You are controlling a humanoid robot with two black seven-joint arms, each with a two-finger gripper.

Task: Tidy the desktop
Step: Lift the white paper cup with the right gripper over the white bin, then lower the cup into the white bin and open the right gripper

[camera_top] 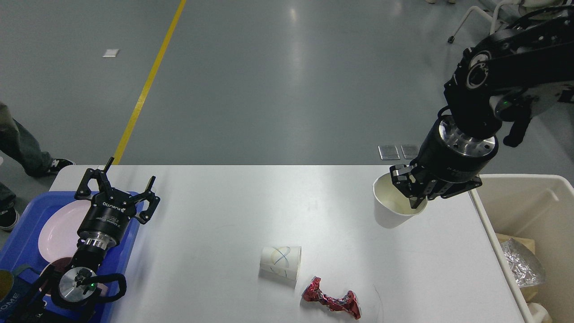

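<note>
Right gripper (415,190) clamps white cup (391,207) by its rim, held above desktop (269,211) near bin (529,197). Left gripper (117,181) spread wide, holding nothing.

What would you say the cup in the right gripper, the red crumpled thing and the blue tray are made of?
The white cup, shut in the right gripper, looks like matte paper: thin rim, dull cream inside. The red wrapper looks like foil or metallised plastic, given its sharp creases and glints. The blue tray looks like moulded plastic, with an even colour and a slight sheen.
</note>
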